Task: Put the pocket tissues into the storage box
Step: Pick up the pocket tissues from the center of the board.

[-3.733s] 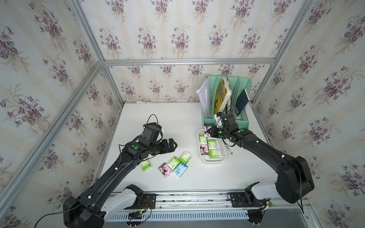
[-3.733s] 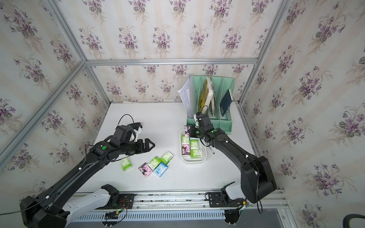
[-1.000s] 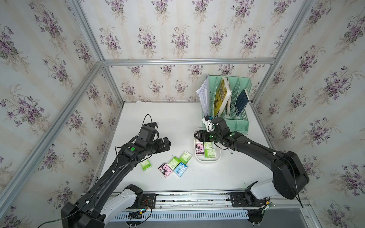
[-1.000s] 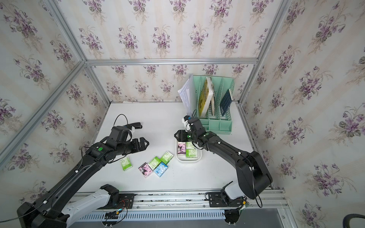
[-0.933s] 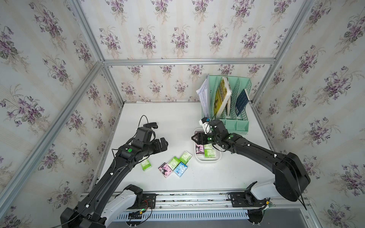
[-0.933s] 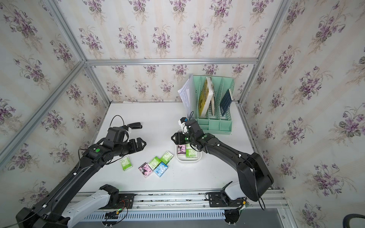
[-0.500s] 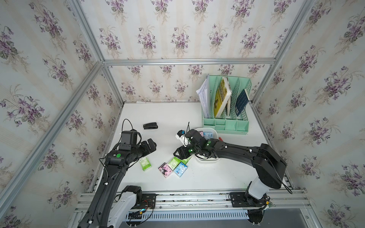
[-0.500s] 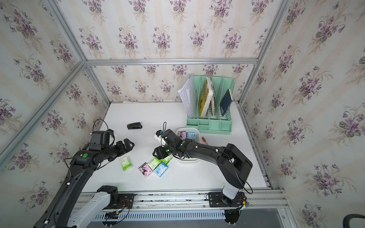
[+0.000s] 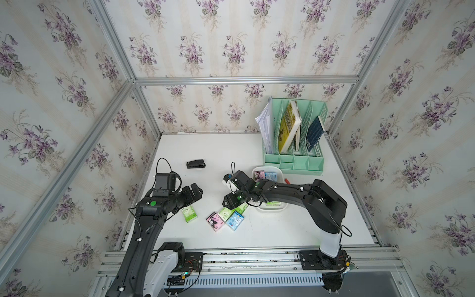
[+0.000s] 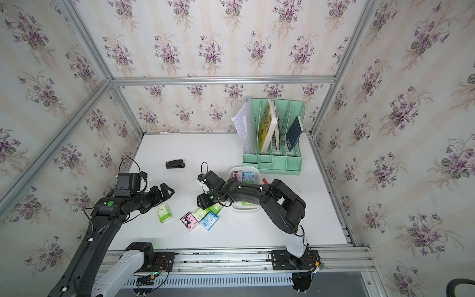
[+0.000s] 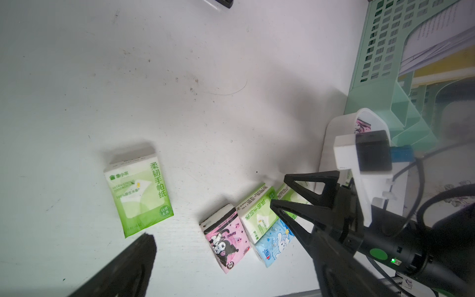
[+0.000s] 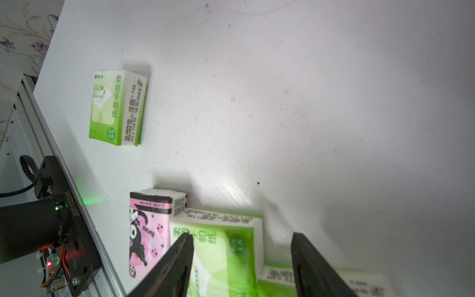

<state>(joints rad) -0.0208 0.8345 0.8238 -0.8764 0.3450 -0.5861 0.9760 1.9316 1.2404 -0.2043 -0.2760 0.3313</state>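
The white storage box [image 9: 272,209] lies in front of the organizer with a pink pack [image 9: 259,175], a blue pack [image 9: 271,176] and a green pack [image 9: 273,204] in it. On the table to its left lie more pocket tissues: a lone green pack [image 9: 189,214], a pink one [image 9: 215,221], two green ones [image 9: 226,214] and a blue one [image 9: 235,221]. My right gripper [image 9: 228,201] hangs open over that cluster. In the right wrist view a green pack [image 12: 223,246] shows between its fingers [image 12: 180,257]. My left gripper [image 9: 195,190] is open and empty, just beyond the lone green pack.
A mint green organizer [image 9: 293,144] with books and papers stands at the back right. A black stapler [image 9: 195,163] lies at mid-table behind the arms. A red pen [image 9: 287,180] sits beside the box. Walls close in the left, back and right sides.
My right arm has swung left from the box to above the packs on the table. My left arm has drawn back to the left, uncovering the stapler.
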